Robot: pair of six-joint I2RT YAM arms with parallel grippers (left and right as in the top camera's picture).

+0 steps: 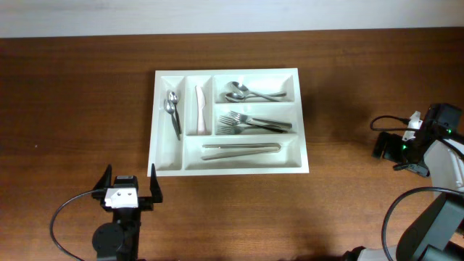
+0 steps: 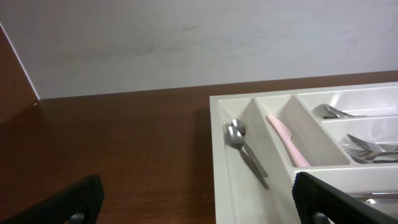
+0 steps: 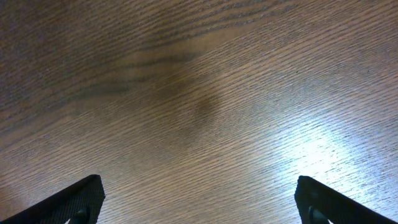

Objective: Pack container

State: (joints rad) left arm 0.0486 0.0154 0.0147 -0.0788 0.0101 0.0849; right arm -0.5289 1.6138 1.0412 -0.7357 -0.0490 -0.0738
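The table [image 1: 72,87] is brown wood with visible grain and a soft sheen, the tray [image 1: 239,168] smooth white plastic, the forks [image 1: 250,123] and spoons [image 1: 243,92] shiny metal.

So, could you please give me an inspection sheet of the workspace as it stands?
Surface: brown wooden table.
Job's things: white container holding small spoons, a pale utensil, larger spoons, forks and long metal utensils.
Clutter: nothing seen.
Grippers: left pincer open, empty, by the container's near left corner; right pincer open, empty, over bare wood.
Cables: black cables looping by both arms.
Surroundings: pale wall behind the table.
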